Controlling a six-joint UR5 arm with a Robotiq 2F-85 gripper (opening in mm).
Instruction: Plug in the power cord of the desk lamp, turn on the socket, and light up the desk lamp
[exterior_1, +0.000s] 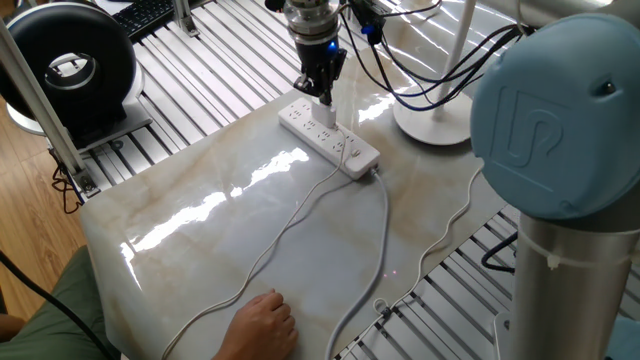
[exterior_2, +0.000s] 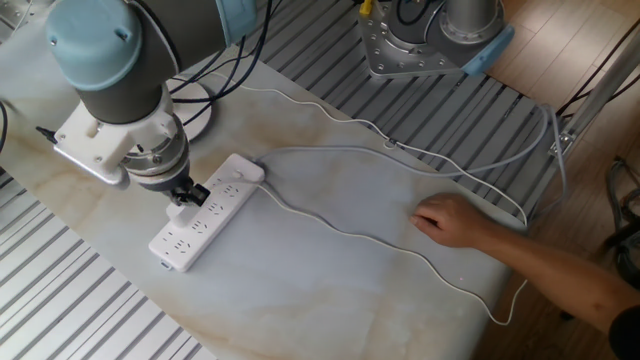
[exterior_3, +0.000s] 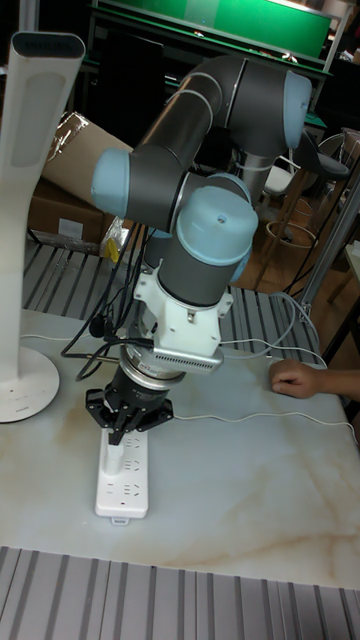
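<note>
Desk lamp (exterior_1: 432, 122) head out of frame

White socket (exterior_1: 329, 133), veined marble table (exterior_1: 230, 230)

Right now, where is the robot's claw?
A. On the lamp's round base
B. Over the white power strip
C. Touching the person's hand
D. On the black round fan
B: the claw points down at the power strip with a small white plug at its tip, away from the hand and the lamp base.
</note>
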